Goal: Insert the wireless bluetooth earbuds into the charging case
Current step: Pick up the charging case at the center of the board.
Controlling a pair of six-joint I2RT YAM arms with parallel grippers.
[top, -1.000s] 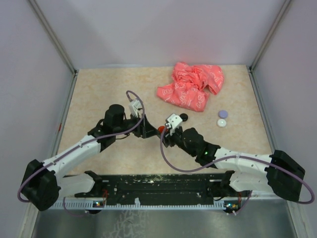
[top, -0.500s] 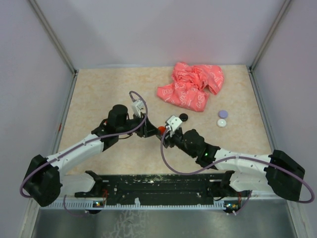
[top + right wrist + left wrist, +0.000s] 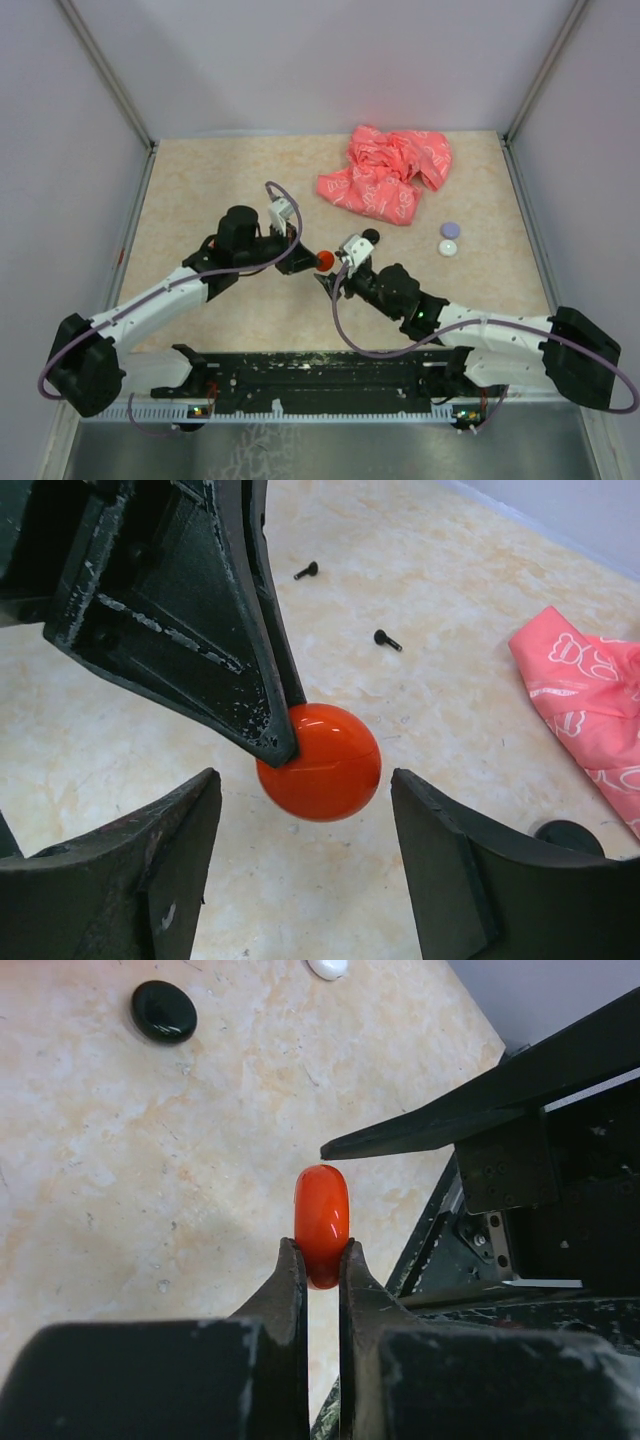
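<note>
- The wireless bluetooth earbuds (image 3: 306, 571) show in the right wrist view as two tiny black stemmed bits. They lie loose on the tabletop (image 3: 450, 600), beyond the right gripper's spread fingers and past the left gripper's finger, with neither tool touching them.
- The left gripper (image 3: 320, 1252) is closed down to a narrow gap and pinches an orange-red rounded case (image 3: 321, 1215) by its lower edge. The case stands on edge and sticks out past the fingertips. I take it to be the charging case, since a seam runs around it.
- The pinch sits low, probably so that most of the shell stays exposed for the other arm.
- The right gripper (image 3: 305, 780) is wide open and has hold of nothing. Its two fingers flank the case, one on each side, with clear gaps and no contact.
- That straddling pose suggests a handover or an attempt to pry the lid open. The case looks closed, so no earbud can go in yet.
- A black disc (image 3: 164, 1010) lies on the table ahead of the left fingertips, apart from them. A purple disc (image 3: 450, 229) and a white disc (image 3: 447, 247) sit well off to the right gripper's far side, near a crumpled pink cloth (image 3: 385, 175).
- The shell is glossy and the pinch is thin, so I judge a slip likely if the right fingers push sideways.
</note>
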